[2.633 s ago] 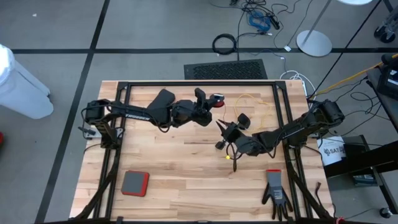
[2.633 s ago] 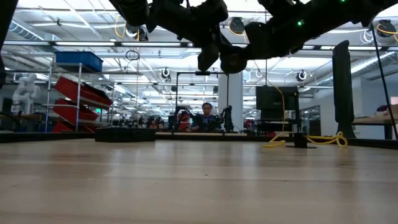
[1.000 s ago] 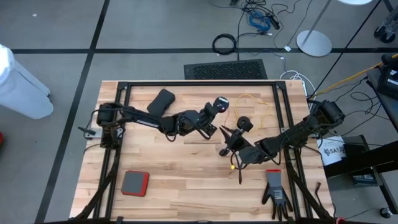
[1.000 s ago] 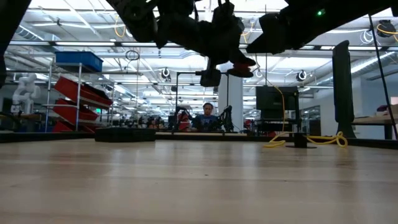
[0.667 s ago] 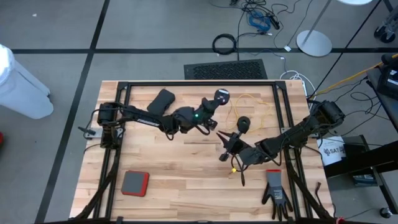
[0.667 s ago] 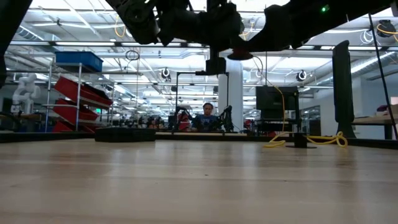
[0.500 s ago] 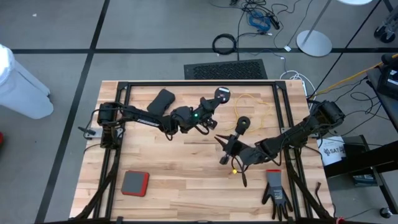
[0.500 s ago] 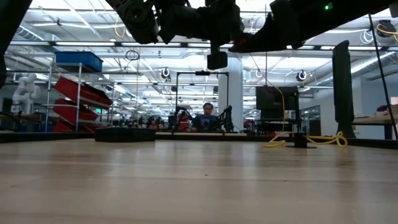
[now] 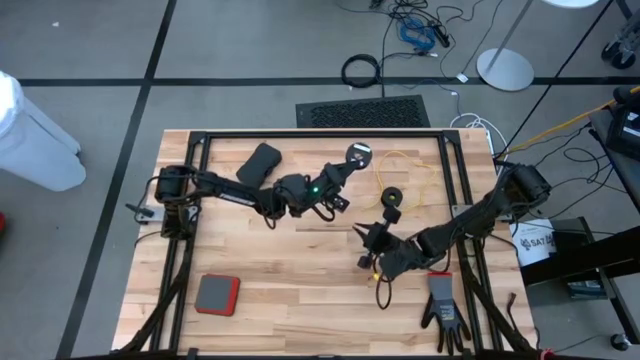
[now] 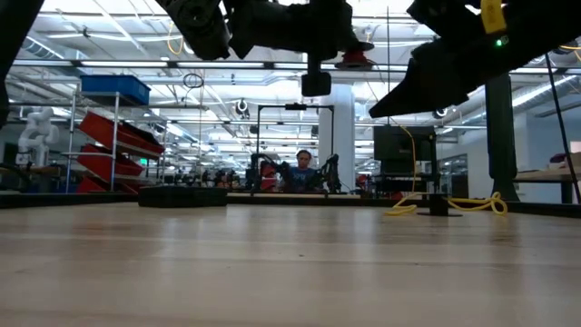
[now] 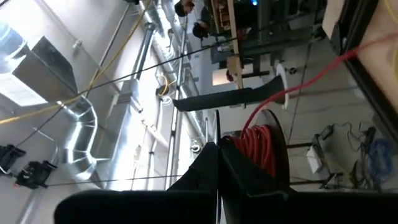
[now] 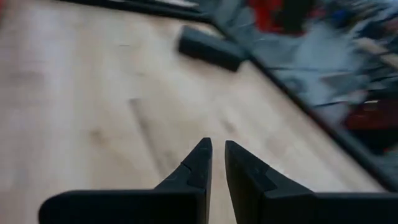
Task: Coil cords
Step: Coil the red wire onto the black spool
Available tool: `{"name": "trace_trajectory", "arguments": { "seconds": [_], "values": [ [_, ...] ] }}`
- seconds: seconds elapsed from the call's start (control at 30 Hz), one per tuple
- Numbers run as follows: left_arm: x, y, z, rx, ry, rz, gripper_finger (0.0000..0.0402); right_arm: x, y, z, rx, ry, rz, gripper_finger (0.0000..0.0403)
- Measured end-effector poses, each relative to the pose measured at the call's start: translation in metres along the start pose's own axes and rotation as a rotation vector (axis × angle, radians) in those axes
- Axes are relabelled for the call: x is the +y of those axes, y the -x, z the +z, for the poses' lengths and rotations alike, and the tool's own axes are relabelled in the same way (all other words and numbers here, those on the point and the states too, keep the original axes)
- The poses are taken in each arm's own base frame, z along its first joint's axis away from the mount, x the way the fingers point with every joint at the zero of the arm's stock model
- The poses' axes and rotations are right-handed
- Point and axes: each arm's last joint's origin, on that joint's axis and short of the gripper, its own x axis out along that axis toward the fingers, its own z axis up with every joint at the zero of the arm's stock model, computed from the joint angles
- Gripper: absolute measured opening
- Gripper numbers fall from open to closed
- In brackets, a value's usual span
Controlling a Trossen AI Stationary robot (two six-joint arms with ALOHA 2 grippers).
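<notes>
1. High view: the left claw [image 9: 340,175] is raised over the far middle of the desk [image 9: 270,270], clamped on a small round reel [image 9: 357,152] that sits at its tip near the far edge. The right claw [image 9: 366,240] is over the middle of the desk toward the right edge, with a second black reel [image 9: 391,199] just beyond it; whether it grips anything cannot be told here. A thin yellow cord [image 9: 420,172] lies looped near the far right corner. A dark flat block [image 9: 259,163] lies toward the far left, a red pad [image 9: 216,294] near the left front corner, and a black glove [image 9: 443,308] near the right front corner.

2. Low view: both arms hang above the desk top. The yellow cord [image 10: 454,205] rests on the desk at the right.

3. Left wrist view: the left claw [image 11: 217,158] is fully closed against a reel [image 11: 264,146] wound with red cord.

4. Right wrist view: the right claw [image 12: 217,155] has its fingers [image 12: 198,163] drawn narrow with a slim gap; nothing shows between them.
</notes>
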Motion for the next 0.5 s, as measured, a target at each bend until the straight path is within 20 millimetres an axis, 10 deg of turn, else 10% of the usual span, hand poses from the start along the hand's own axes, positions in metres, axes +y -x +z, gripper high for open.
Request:
{"name": "trace_trajectory", "arguments": {
  "seconds": [0.5],
  "values": [
    [0.017,0.008,0.007,-0.046,0.203,0.035,0.0001,-0.003,0.009,-0.002,-0.125,0.028,-0.306,0.0032]
  ]
}}
